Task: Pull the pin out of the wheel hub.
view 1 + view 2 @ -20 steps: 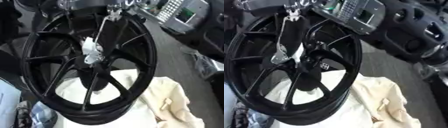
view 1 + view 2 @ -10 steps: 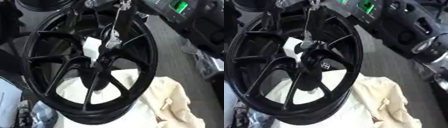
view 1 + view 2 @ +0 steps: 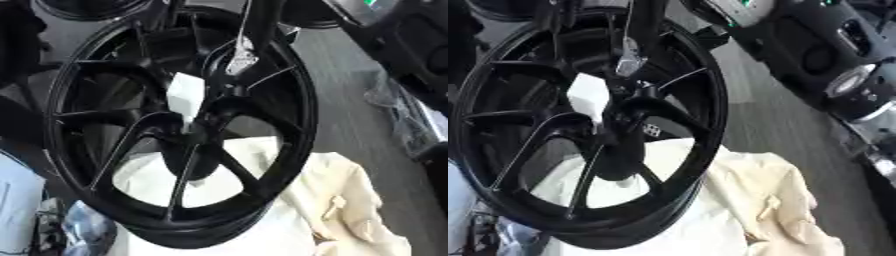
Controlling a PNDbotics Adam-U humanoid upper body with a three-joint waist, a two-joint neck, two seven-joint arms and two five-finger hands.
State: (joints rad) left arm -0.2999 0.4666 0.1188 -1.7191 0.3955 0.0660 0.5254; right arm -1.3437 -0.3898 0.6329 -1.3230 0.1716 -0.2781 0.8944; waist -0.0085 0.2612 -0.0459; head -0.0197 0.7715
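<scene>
Robot hand [image 3: 241, 60] above wheel hub [image 3: 197, 137]

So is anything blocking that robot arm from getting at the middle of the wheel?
Nothing separate seems to. The arm comes down from the top over the black wheel, reaching its hub beside a white block. Its hand and the pin can't be made out.

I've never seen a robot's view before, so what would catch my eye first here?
A big black spoked wheel fills most of the picture, standing tilted on a cream cloth that spreads to the lower right. At its hub sits a white block, with a dark arm reaching down to it from the top. The hand itself is hard to make out.
</scene>
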